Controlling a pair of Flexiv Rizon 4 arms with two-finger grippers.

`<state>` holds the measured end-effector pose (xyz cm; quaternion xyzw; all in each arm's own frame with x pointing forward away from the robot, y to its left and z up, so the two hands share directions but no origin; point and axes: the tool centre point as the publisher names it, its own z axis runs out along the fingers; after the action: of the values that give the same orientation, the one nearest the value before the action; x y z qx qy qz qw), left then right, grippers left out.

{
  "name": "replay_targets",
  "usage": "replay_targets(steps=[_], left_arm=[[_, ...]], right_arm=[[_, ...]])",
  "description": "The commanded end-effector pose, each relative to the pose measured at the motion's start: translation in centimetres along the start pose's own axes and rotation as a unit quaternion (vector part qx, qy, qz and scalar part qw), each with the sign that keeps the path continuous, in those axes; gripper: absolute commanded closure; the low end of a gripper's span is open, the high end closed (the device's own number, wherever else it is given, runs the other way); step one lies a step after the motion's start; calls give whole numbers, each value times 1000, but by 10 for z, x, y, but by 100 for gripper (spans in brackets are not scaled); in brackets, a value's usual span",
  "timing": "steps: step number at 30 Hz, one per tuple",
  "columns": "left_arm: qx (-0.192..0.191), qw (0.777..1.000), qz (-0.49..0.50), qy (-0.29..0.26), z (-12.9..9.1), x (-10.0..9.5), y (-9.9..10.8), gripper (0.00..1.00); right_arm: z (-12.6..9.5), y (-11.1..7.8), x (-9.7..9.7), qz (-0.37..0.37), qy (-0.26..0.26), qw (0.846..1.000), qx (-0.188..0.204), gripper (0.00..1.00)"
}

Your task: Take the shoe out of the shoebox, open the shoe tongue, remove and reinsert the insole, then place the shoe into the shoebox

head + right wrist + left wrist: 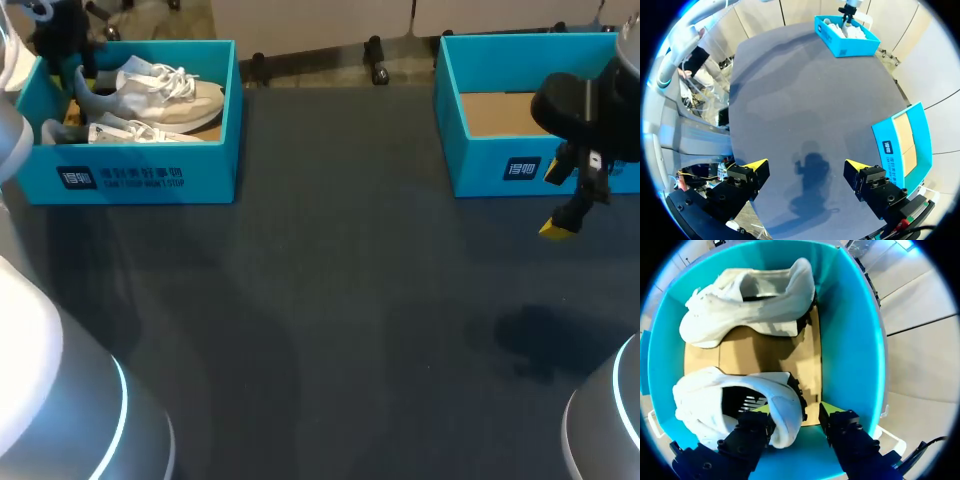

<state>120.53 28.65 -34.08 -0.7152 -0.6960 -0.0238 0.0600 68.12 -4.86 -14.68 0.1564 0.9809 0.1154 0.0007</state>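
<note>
Over the dark table (330,300), the left claw (794,414) is held open in the shoebox (855,340), the heel of the farther shoe (705,400) between its fingers, and a shallow pinch could let it be dropped.

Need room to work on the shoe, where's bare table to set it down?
The table between the left shoebox and the empty right shoebox is bare. The left shoebox is crowded: the far shoe, the near shoe and the left gripper.

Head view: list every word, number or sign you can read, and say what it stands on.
Left shoebox, front wall: "得物" in white on a dark label, "得到美好事物" and "CAN'T STOP WON'T STOP" in dark print.
Right shoebox, front wall: "得物" in white on a dark label.
Nothing else legible.
</note>
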Motion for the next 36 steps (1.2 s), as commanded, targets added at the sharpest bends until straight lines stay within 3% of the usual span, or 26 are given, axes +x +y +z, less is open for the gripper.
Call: replay_targets(steps=[1,3,4,7,10,28,31,36], left_arm=[[12,1000,7,-14,-21,7,-3,42],[8,1000,11,-20,-27,7,-8,37],[6,1000,14,-23,-31,7,-11,27],[3,999,15,-29,-37,7,-17,20],[0,999,19,-38,-43,9,-23,2],[-5,998,3,-63,-64,25,-79,0],[-31,998,-16,-52,-67,27,-89,0],[-31,998,-16,-52,-67,27,-89,0]], right_arm=[[1,1,-2,0,1,1000,2,0],[1,1,-2,0,1,1000,2,0],[1,1,-2,0,1,1000,2,0],[1,1,-2,0,1,1000,2,0],[1,1,-2,0,1,1000,2,0],[1,1,-2,0,1,1000,2,0],[1,1,-2,0,1,1000,2,0],[1,1,-2,0,1,1000,2,0]])
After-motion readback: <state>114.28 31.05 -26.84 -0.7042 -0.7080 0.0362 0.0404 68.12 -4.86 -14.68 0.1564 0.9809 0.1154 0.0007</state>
